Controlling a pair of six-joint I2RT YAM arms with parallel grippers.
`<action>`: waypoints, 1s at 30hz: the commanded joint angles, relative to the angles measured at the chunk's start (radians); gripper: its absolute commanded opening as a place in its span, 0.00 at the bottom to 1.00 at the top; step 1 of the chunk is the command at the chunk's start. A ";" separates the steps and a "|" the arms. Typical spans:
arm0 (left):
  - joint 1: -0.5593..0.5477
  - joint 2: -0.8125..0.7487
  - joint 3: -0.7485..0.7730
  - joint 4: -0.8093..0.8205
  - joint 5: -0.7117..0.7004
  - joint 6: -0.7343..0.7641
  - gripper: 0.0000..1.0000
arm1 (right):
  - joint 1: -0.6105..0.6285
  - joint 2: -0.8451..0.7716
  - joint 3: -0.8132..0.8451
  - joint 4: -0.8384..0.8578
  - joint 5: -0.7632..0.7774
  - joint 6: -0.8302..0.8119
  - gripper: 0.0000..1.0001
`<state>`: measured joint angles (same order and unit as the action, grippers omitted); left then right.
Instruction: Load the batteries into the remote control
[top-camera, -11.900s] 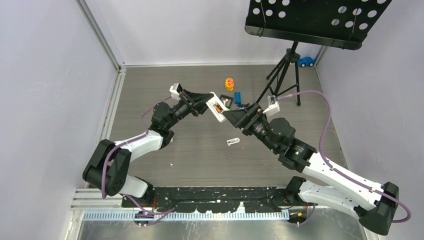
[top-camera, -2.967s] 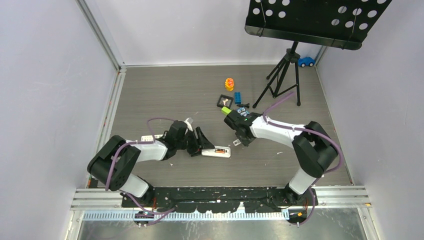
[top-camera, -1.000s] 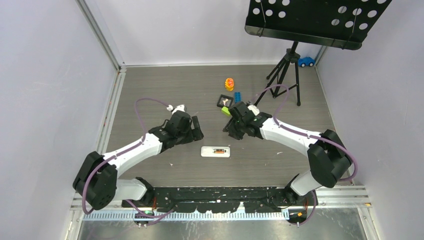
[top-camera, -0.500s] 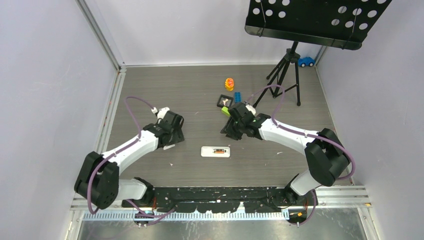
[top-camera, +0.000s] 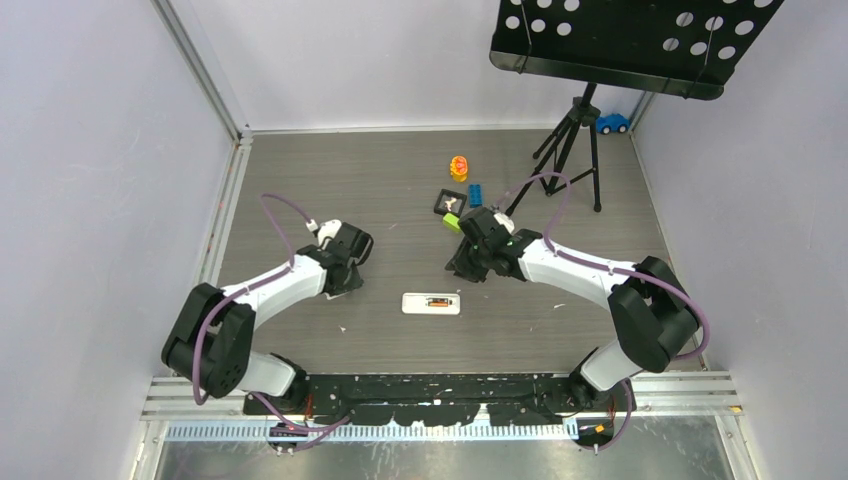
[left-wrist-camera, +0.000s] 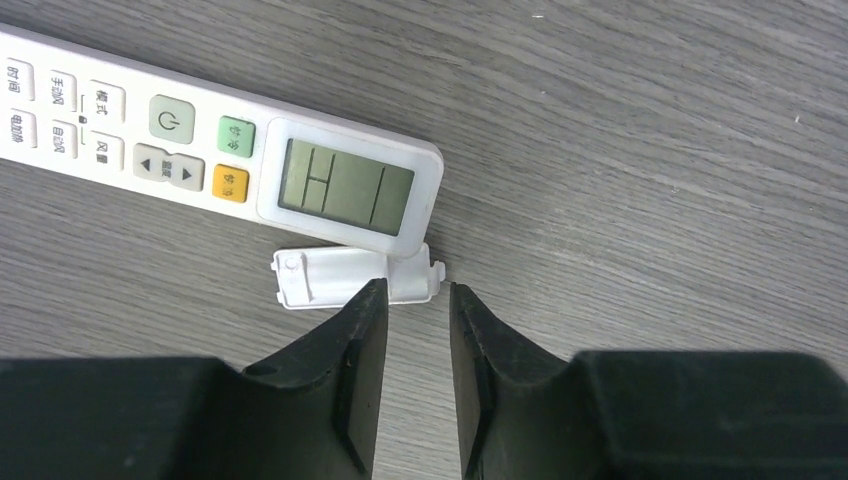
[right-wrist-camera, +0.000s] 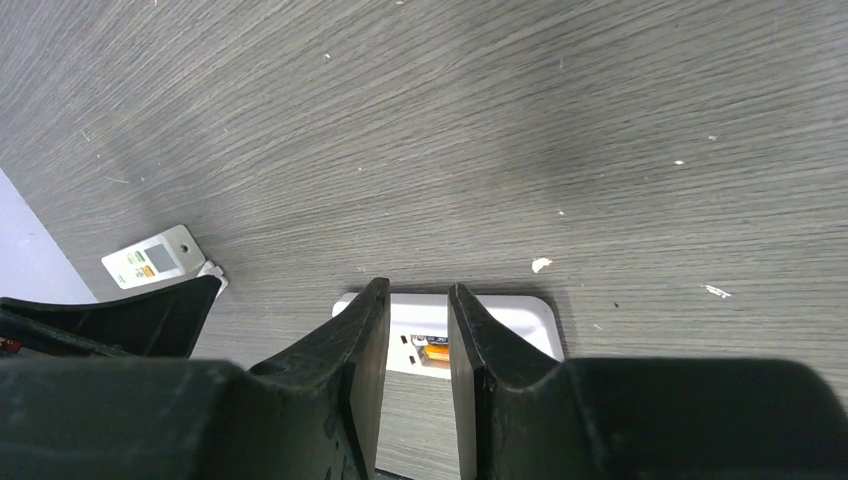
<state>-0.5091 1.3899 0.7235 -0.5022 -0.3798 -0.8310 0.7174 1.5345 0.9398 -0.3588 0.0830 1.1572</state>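
Observation:
The remote control (top-camera: 415, 303) lies back up in the middle of the floor. Its recess is uncovered, with dark and orange batteries (top-camera: 436, 301) inside. My right gripper (top-camera: 462, 268) hovers just behind it. In the right wrist view it (right-wrist-camera: 417, 285) is narrowly open and holds nothing. The remote control (right-wrist-camera: 510, 320) and an orange battery (right-wrist-camera: 432, 350) show beyond its tips. My left gripper (top-camera: 345, 283) is off to the left. In the left wrist view it (left-wrist-camera: 417, 285) is narrowly open and holds nothing. A small white battery cover (left-wrist-camera: 320, 275) lies at its tips.
A second, slimmer white remote (left-wrist-camera: 200, 170) with coloured buttons lies beside the cover. At the back are a yellow-red toy (top-camera: 459, 167), a blue block (top-camera: 476, 193), a small black tray (top-camera: 450, 202), a music-stand tripod (top-camera: 570, 150) and a blue toy car (top-camera: 612, 123).
My left gripper has swung back left, away from the remote control, to the cover by the slim remote, and its jaws have opened slightly. The right gripper has come down and its jaws have narrowed a lot.

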 joint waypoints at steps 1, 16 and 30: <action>0.003 0.022 0.037 0.042 -0.038 -0.016 0.29 | -0.007 -0.032 -0.011 0.026 0.001 0.001 0.32; 0.003 0.067 0.062 0.065 -0.042 0.005 0.19 | -0.013 -0.034 -0.019 0.026 -0.001 0.002 0.29; 0.003 0.041 0.047 0.079 0.059 0.053 0.00 | -0.022 -0.046 -0.021 0.025 -0.010 -0.005 0.29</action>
<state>-0.5091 1.4647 0.7570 -0.4603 -0.3775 -0.8196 0.7029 1.5311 0.9161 -0.3592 0.0776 1.1576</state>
